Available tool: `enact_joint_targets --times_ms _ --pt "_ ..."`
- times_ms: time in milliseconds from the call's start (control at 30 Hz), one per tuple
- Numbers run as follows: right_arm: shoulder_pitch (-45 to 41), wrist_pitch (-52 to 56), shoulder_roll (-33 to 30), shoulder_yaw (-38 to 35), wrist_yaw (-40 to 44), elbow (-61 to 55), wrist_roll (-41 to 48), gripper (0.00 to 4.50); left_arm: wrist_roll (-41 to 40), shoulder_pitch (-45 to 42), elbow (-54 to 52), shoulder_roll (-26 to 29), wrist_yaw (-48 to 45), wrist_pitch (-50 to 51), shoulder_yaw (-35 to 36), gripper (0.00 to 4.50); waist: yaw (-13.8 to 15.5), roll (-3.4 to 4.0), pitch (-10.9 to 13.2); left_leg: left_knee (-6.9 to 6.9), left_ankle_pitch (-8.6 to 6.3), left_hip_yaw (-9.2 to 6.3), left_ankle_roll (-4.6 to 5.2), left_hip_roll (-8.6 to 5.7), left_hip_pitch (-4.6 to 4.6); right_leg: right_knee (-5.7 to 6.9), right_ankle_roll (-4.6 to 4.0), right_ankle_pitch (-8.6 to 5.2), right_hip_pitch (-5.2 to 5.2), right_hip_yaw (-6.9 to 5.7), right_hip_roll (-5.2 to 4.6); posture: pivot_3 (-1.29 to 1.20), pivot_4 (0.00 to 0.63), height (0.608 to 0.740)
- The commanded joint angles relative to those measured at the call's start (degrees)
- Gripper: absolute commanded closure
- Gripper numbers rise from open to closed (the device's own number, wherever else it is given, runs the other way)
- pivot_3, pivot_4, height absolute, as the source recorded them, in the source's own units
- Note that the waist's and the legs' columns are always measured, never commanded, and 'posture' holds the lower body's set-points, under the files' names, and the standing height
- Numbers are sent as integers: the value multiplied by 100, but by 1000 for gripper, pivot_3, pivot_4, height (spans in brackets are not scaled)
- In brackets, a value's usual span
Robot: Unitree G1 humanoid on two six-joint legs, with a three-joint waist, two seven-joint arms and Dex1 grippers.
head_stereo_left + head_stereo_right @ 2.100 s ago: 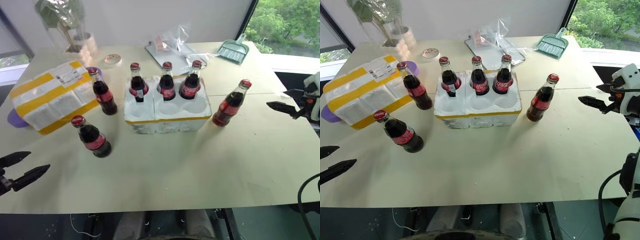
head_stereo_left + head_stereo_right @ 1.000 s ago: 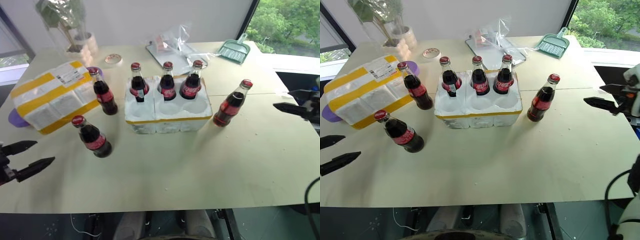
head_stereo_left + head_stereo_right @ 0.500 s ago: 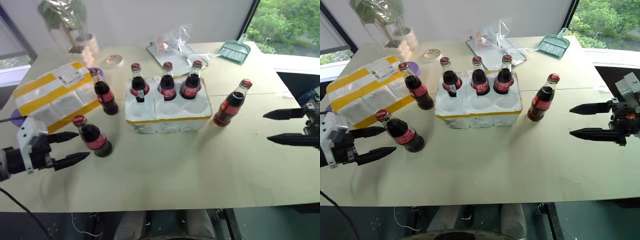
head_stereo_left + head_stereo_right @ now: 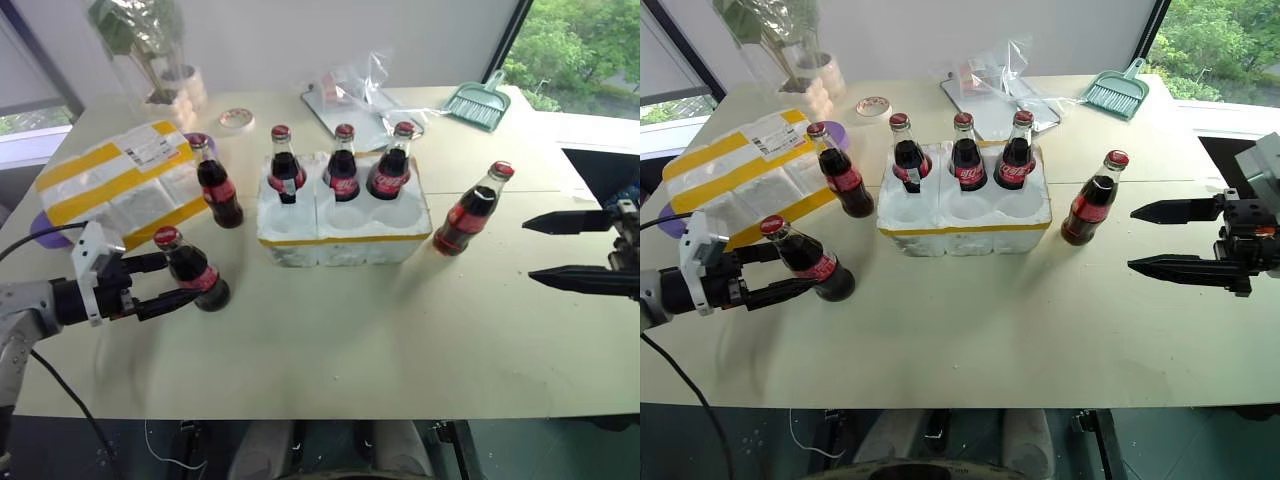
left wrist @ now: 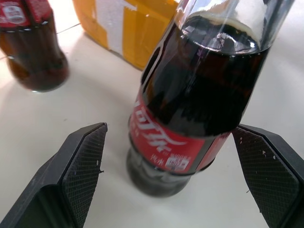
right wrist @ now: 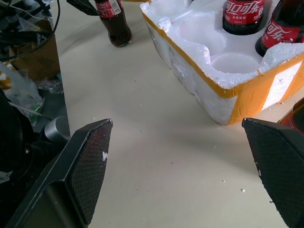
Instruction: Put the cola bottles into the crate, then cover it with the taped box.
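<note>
Loading step: three cola bottles (image 4: pixel 343 163) stand in the crate (image 4: pixel 343 218). The left hand (image 4: pixel 172 280), fingers apart, straddles the near-left bottle (image 4: pixel 194 272) on the worktop (image 4: pixel 330 340), apparently not yet touching. Next: close and lift. The right hand (image 4: pixel 550 247) hangs spread.

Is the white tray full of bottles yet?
No, half full. The crate holds three cola bottles in its back wells; the three front wells are empty, and three more bottles stand on the table.
</note>
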Motion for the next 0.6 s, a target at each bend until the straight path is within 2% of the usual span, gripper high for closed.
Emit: enact_joint_targets --times_ms 33,233,333,367,400,600 --pt "-76 63 27 -211 -136 -171 131 0 43 -222 135 -55 22 -59 -125 156 0 0 0 0 0 0 0 0 0 0 0 0 0 0 0 0 150 738" --pt "-251 312 108 -195 -457 -365 326 0 281 -629 438 -257 38 -155 -655 156 1 -3 1 2 1 0 2 0 0 0 4 2 1 0 0 0 150 738" --pt "-273 376 129 -191 -542 -436 373 0 543 -552 471 -151 -106 -400 -864 925 -4 -3 1 1 1 0 2 0 -1 -1 4 3 0 0 0 0 150 738" --pt "-290 389 144 -191 -582 -450 395 0 484 -540 423 -110 -167 -332 -854 1401 -3 -5 0 0 1 0 2 0 -1 -1 4 3 0 0 0 0 150 738" --pt "-313 419 167 -195 -630 -465 431 0 450 -543 374 -58 -209 -285 -846 1635 -9 -4 0 0 1 -1 2 0 -1 -2 4 2 0 0 1 0 150 738" --pt "-304 470 311 -160 -840 -587 512 0 50 -919 172 235 -390 203 -676 1629 -7 -8 3 0 1 -1 3 1 -2 -3 3 2 -1 0 1 0 150 738"
